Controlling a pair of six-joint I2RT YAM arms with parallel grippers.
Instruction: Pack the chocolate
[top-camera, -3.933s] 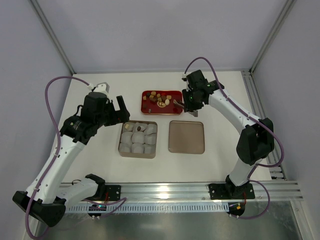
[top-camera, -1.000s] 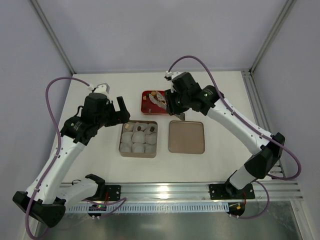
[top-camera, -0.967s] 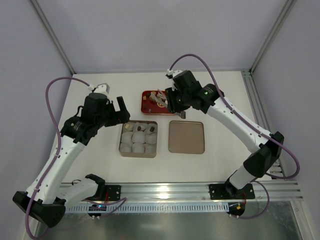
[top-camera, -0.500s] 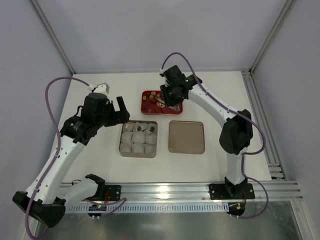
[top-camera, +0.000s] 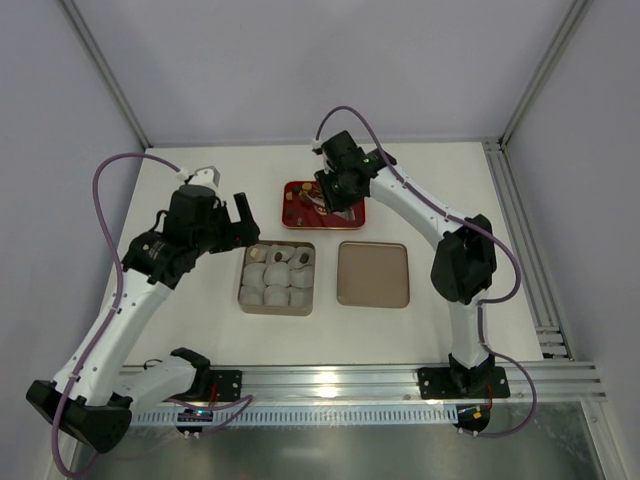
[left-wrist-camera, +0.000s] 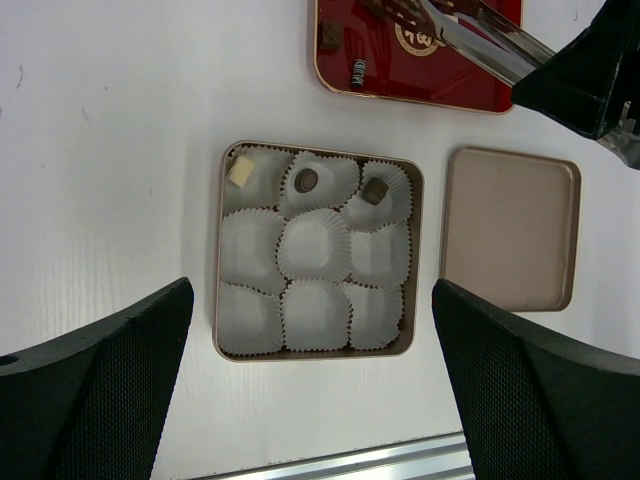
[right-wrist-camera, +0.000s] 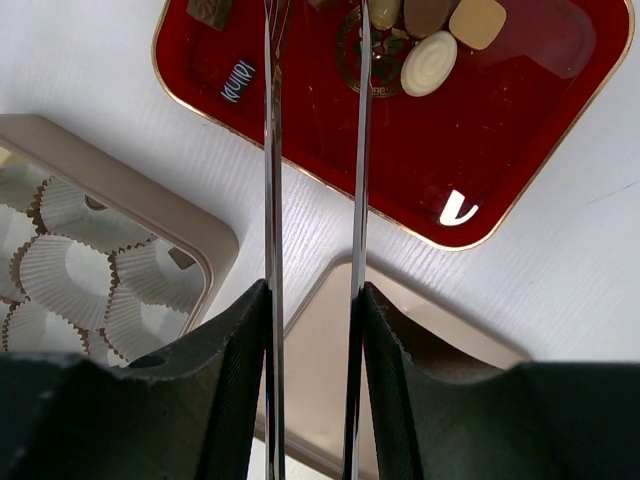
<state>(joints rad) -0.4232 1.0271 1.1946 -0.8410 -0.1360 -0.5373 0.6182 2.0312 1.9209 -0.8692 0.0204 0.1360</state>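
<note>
Loose chocolate pieces (right-wrist-camera: 428, 63) lie on a red tray (right-wrist-camera: 500, 130) at the back of the table (top-camera: 200, 330). My right gripper (top-camera: 337, 186) hovers over that tray, shut on long metal tweezers (right-wrist-camera: 268, 150) whose tips run off the top of the right wrist view. Whether the tips hold a piece is hidden. A tan tin (left-wrist-camera: 216, 300) of white paper cups holds three chocolates in its far row: cream (left-wrist-camera: 240, 172), dark (left-wrist-camera: 306, 181) and brown (left-wrist-camera: 373, 192). My left gripper (left-wrist-camera: 310, 400) hangs open high above the tin, holding nothing.
The tin's flat tan lid (top-camera: 373, 273) lies to the right of the tin (top-camera: 240, 300), in front of the red tray (top-camera: 292, 214). A small black wrapped piece (right-wrist-camera: 238, 78) sits on the tray's left side. An aluminium rail (top-camera: 330, 380) runs along the near edge.
My right arm has swung left and back, carrying the tweezers from the red tray's right edge further left over the tray. The left arm has not moved.
</note>
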